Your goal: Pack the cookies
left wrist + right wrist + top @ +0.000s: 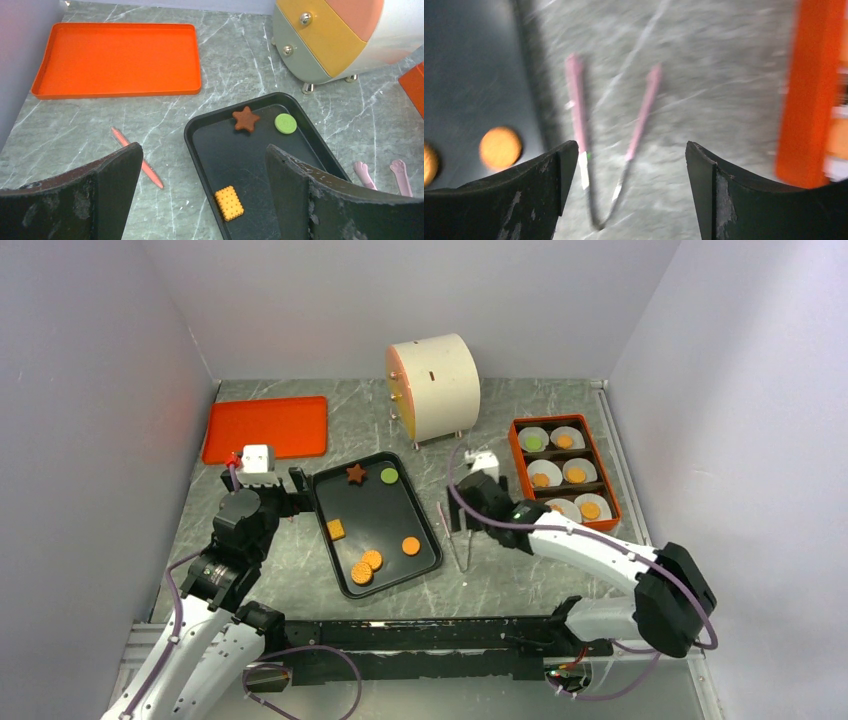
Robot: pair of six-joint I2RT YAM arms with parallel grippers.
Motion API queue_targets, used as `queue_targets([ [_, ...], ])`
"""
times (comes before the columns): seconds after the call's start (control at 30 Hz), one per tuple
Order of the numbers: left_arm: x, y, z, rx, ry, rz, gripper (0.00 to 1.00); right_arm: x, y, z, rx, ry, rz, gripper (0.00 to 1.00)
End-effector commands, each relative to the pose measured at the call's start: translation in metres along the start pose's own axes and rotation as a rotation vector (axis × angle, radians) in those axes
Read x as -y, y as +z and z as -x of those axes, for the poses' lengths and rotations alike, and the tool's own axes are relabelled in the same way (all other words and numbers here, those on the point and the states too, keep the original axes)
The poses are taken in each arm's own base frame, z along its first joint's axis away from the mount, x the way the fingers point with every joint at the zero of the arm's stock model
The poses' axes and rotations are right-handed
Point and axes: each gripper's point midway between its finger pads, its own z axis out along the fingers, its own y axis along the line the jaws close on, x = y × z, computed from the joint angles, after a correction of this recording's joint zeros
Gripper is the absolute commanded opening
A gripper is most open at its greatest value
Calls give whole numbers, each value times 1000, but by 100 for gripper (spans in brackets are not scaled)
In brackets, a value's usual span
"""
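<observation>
Two trays and a box share the grey marbled table (500, 570). An empty orange tray (265, 427) lies at the back left. A cream drum-shaped cabinet (435, 385) with small knobbed drawers stands on short feet at the back centre. A black tray (375, 515) sits in the middle, turned at an angle. An orange box (548, 421) with six compartments is on the right, each compartment lined with a white paper liner (550, 467). Pink-tipped tongs (458, 545) lie flat on the table between the black tray and the box, their arms spread in a V. A thin pink stick (137, 157) lies on the table just left of the black tray.

The left gripper (202, 150) hangs just left of the black tray with its jaws spread wide and nothing between them. The right gripper (626, 150) is above the tongs, jaws well apart. The tongs rest on the table below it and are not gripped. That view is blurred.

Six cookies remain on the black tray. A brown star (355, 474) and a green round (389, 476) are at its far end, and an orange square (335, 530) is near the left rim. At the near end two orange rounds (366, 566) overlap and a third (411, 546) lies apart to their right. In the box, one liner holds a green cookie (534, 443) and five hold orange ones (565, 441). The near left liner is partly hidden by the right arm.
</observation>
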Motion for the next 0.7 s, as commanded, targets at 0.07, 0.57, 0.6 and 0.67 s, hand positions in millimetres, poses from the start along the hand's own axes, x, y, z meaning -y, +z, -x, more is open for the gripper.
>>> queue_targets([
  [0.07,2,1,8,27,-19,-10,96,105,-8,39,67,194,-290,86],
  [0.57,3,0,9,35,-23,-19,96,140,15,-7,-126,355,-258,88],
  [0.6,3,0,10,36,-24,-18,96,137,15,-12,-142,361,-241,88],
  [0.67,4,0,10,38,-25,-21,96,131,11,-20,-170,368,-212,88],
])
